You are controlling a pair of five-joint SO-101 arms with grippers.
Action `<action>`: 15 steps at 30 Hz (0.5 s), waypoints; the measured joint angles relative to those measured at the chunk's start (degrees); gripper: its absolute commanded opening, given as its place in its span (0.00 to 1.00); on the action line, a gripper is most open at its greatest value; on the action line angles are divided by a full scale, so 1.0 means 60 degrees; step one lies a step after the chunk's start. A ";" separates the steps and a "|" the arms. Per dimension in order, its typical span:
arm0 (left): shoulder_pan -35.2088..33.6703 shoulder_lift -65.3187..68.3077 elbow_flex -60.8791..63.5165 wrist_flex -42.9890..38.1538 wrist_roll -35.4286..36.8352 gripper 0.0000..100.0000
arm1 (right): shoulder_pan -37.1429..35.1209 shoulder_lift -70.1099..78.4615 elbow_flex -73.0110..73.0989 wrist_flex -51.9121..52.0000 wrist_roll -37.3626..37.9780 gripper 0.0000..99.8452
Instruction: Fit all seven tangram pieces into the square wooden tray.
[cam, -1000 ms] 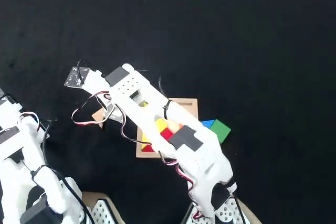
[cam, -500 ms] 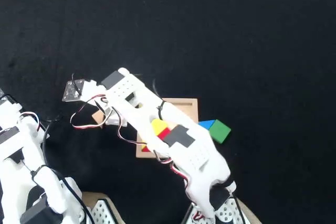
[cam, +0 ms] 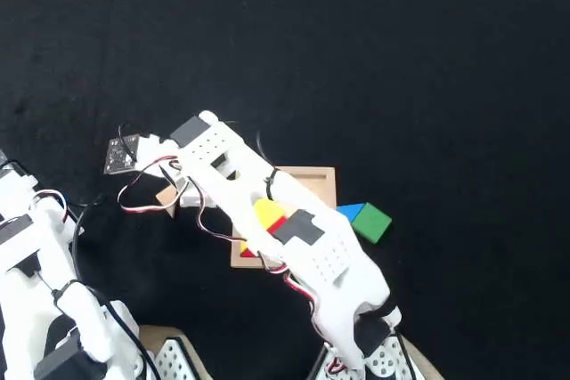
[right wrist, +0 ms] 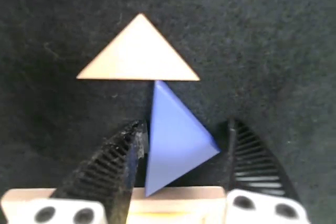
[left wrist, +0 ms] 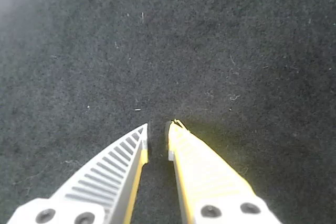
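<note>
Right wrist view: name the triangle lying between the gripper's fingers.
The blue triangle, inside the open right gripper; the tan triangle lies beyond its tips.

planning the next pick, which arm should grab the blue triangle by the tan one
Right. The right tool is open around the blue triangle, just off the tray. The left tool sits over bare black cloth.

The right arm lies across the tray, blocking it from above. A green block crowds its right side. The far table is open.
</note>
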 measured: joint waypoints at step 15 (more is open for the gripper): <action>0.0000 0.0000 0.0000 0.0000 0.0000 0.08 | 0.0000 0.0059 -0.0381 0.0352 0.0044 0.19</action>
